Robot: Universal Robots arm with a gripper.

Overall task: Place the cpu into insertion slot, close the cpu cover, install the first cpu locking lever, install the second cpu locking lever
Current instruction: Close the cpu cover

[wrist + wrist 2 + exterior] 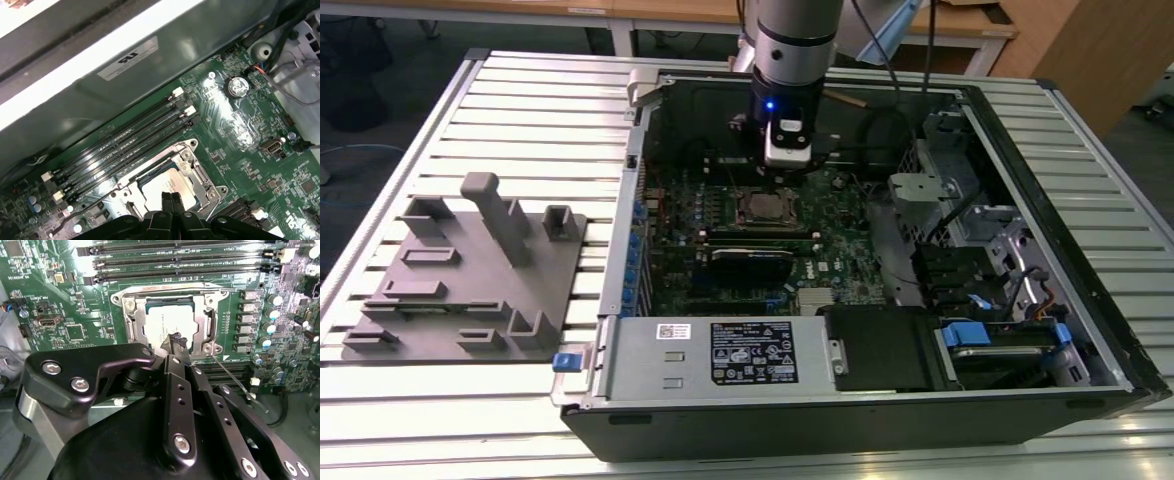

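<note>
The cpu lies flat in the insertion slot on the green board, its pale metal top showing through the window of the cpu cover. The cover's silver frame lies down around the chip. My gripper hangs just above the socket's edge, its two black fingers pressed together and shut with nothing between them; it also appears in the first wrist view and under the arm in the exterior view. A thin wire locking lever sticks out from the socket's corner beside my fingers.
Long black memory slots run beside the socket. The open computer case walls in the board. A grey box with a label and drive bays fill the near side. A grey fixture stands at the exterior view's left.
</note>
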